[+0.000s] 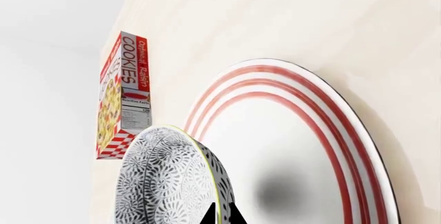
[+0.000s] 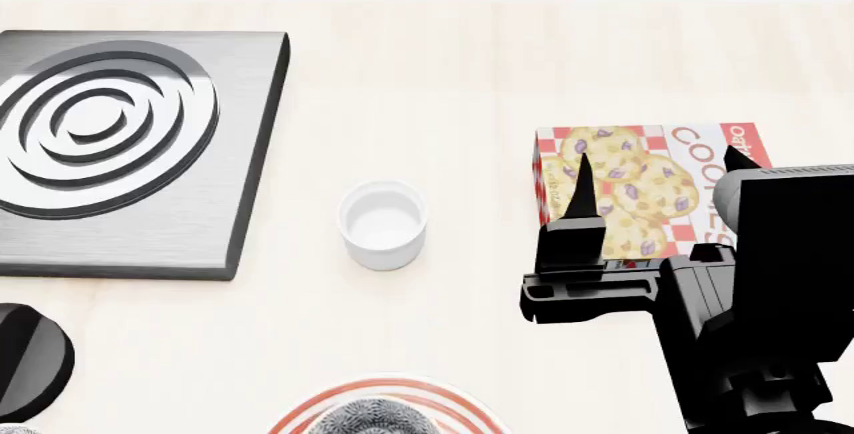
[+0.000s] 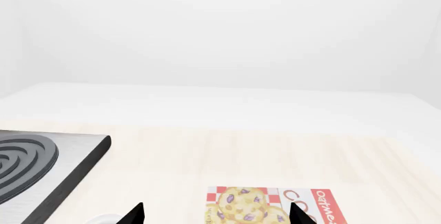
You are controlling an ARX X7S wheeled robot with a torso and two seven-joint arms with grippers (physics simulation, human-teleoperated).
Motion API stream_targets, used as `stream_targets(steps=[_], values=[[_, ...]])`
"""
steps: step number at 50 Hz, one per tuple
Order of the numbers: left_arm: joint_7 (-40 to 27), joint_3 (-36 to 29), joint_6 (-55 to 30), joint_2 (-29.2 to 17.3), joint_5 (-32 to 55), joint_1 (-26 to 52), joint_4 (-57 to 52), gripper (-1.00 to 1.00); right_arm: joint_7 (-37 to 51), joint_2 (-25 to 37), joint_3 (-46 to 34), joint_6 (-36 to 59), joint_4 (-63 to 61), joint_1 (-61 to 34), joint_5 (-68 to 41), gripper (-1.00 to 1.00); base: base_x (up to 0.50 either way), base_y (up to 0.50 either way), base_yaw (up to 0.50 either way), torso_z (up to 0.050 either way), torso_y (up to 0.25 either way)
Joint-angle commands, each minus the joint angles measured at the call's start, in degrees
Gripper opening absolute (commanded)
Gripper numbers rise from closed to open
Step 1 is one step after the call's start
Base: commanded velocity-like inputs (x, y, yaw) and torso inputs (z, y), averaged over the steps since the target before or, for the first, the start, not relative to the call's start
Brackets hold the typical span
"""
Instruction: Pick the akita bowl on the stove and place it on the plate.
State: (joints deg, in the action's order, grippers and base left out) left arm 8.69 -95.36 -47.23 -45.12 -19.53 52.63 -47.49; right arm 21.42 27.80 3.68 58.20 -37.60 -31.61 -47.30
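Note:
The speckled grey-and-white akita bowl (image 1: 165,177) is pinched by its wall between the two black fingertips of my left gripper (image 1: 220,217), which is shut on it. Right beside it is the white plate (image 1: 303,146) with red rings, and a dark shadow lies on the plate's middle. In the head view the bowl (image 2: 363,420) shows at the bottom edge over the plate (image 2: 424,396). Whether they touch I cannot tell. The stove (image 2: 120,144) at the left has nothing on its burner. My right gripper (image 2: 657,159) hangs open over the cookie box.
A red cookie box (image 2: 641,189) lies flat at the right, also seen in the wrist views (image 1: 124,95) (image 3: 276,206). A small white cup (image 2: 383,222) stands between the stove (image 3: 34,172) and the box. A round black knob (image 2: 27,359) sits at the near left.

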Motion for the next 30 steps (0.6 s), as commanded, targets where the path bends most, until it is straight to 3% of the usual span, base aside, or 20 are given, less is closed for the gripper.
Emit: stream_targets(steps=[1, 30], values=[[-0.53, 0.52, 0.02, 0.21, -1.65, -0.04, -0.26, -1.0, 0.16, 0.15, -0.12, -0.23, 0.08, 0.02, -0.2, 1.0, 0.0, 0.0, 0.0, 0.0, 0.0], [-2.13, 0.62, 0.35, 0.55, -1.22, -2.6, 0.82, -1.0, 0.65, 0.55, -0.45, -0.65, 0.23, 0.02, -0.71, 1.0, 0.0, 0.0, 0.0, 0.0, 0.0]])
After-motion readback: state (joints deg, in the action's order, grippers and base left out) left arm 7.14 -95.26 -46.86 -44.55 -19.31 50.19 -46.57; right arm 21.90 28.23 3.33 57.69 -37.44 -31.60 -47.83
